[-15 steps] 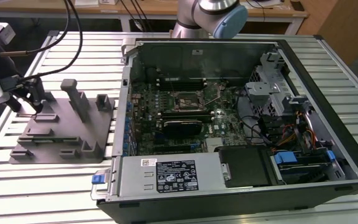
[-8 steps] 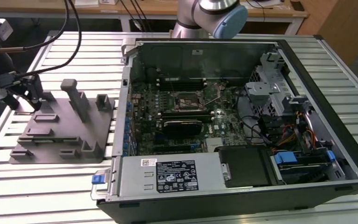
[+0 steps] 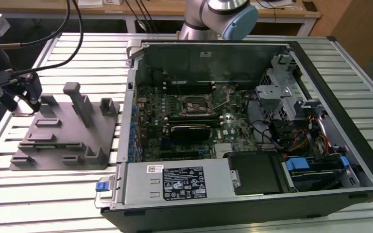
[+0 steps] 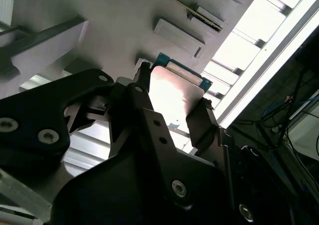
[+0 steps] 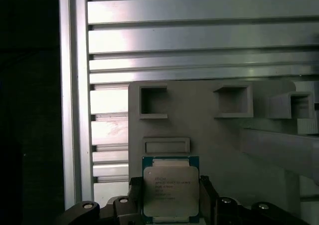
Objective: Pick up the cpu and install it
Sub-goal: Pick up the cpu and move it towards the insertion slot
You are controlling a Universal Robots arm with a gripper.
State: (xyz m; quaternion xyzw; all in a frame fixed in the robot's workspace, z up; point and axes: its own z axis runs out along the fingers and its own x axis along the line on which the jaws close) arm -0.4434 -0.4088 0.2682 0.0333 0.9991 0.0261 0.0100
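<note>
Pick-up step. Fingers [image 5: 135,195] closed on opposite edges of the cpu [image 5: 171,187], at the grey fixture [image 5: 224,145] near a tabletop [image 5: 199,35] edge. Lifting likely requires a level grip.

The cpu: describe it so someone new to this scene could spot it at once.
Find the grey fixture at the exterior view's left of the computer case. At its corner by the tool, the cpu is a small square with a silvery top and green rim, unlike the grey blocks around it.

Robotics lab: slatted aluminium bench [image 3: 44,194], opened PC case [image 3: 206,60], grey fixture [image 3: 70,131]
</note>
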